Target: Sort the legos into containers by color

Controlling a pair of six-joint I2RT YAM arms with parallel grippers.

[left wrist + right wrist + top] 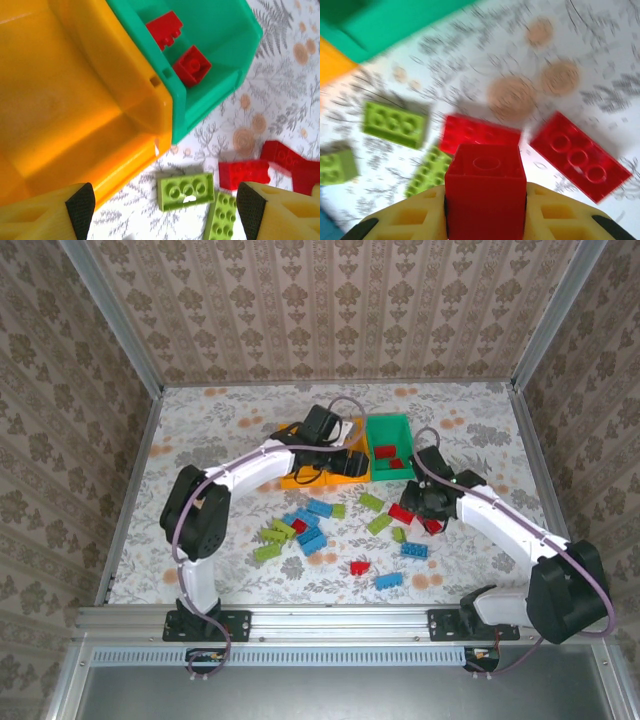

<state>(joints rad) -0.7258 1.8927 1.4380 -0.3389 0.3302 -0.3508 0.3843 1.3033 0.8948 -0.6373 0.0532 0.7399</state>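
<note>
In the right wrist view my right gripper [486, 212] is shut on a red lego [486, 185], lifted a little above the table. Below it lie two more red legos [480, 134] [580, 156] and lime ones [395, 124]. From above, this gripper [432, 512] hangs just in front of the green container [390, 425], which holds two red legos [192, 65]. My left gripper [165, 212] is open and empty. It hovers over the near corner of an orange container [75, 100], with a lime lego [186, 190] on the table below it.
Blue [310, 525], lime [268, 550] and red [358, 566] legos lie scattered across the middle of the flowered table. The two orange containers [300, 478] stand left of the green one, partly covered by the left arm. Metal frame rails border the table.
</note>
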